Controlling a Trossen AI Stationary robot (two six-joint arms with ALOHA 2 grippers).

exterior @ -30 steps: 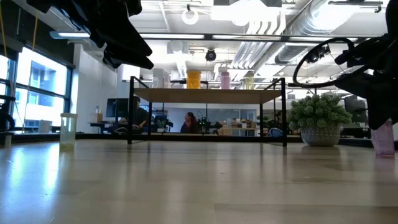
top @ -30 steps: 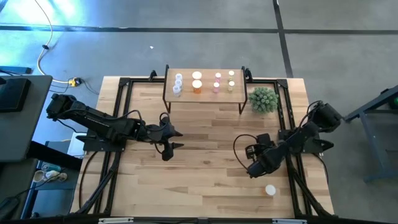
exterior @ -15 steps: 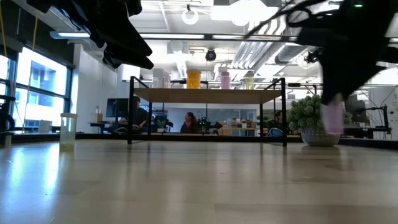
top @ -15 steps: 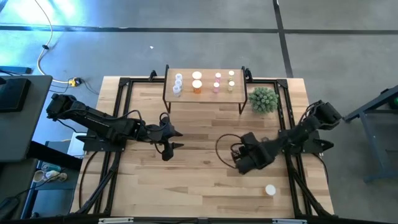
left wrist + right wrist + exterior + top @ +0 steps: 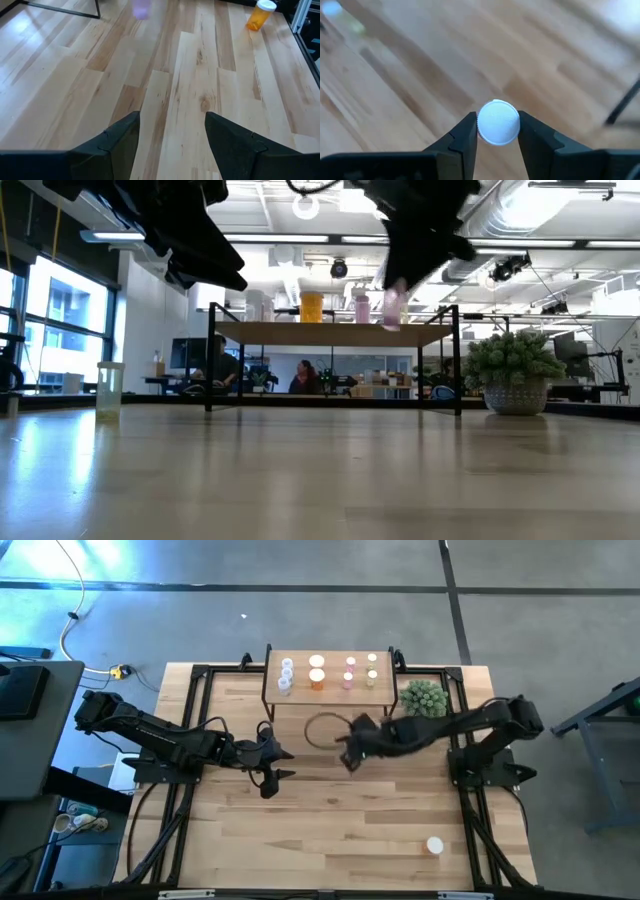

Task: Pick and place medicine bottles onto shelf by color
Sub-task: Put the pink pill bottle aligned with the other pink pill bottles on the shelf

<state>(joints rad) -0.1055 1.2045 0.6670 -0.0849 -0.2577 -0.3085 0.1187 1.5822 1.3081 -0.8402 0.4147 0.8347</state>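
Observation:
My right gripper (image 5: 347, 754) hangs over the middle of the table, just in front of the shelf (image 5: 328, 692), shut on a pink medicine bottle (image 5: 392, 307) with a white cap (image 5: 498, 122). The shelf bears clear (image 5: 286, 673), orange (image 5: 317, 673), pink (image 5: 349, 672) and pale yellow-green (image 5: 371, 670) bottles, all standing on their bases. My left gripper (image 5: 272, 768) waits open, left of centre above the table, with nothing between its fingers (image 5: 125, 137). My right gripper pinches the pink bottle at its white cap (image 5: 498, 122), one finger (image 5: 466, 135) on each side. The fingers slant down from above, coming from the table's right. The pink body (image 5: 392, 310) hangs below them, about upright and clear of the table.
An orange bottle (image 5: 435, 846) with a white cap (image 5: 266, 5) stands near the table's front right. A pale yellow-green bottle (image 5: 108, 389) stands at the left in the low view. A green spiky plant (image 5: 423, 700) sits right of the shelf. Bare wood lies in front of the shelf.
My right gripper has swung from the table's near right up and toward the far edge and the left, to just in front of the shelf. It has turned on the way. The pink bottle has gone with it, clear of the table.

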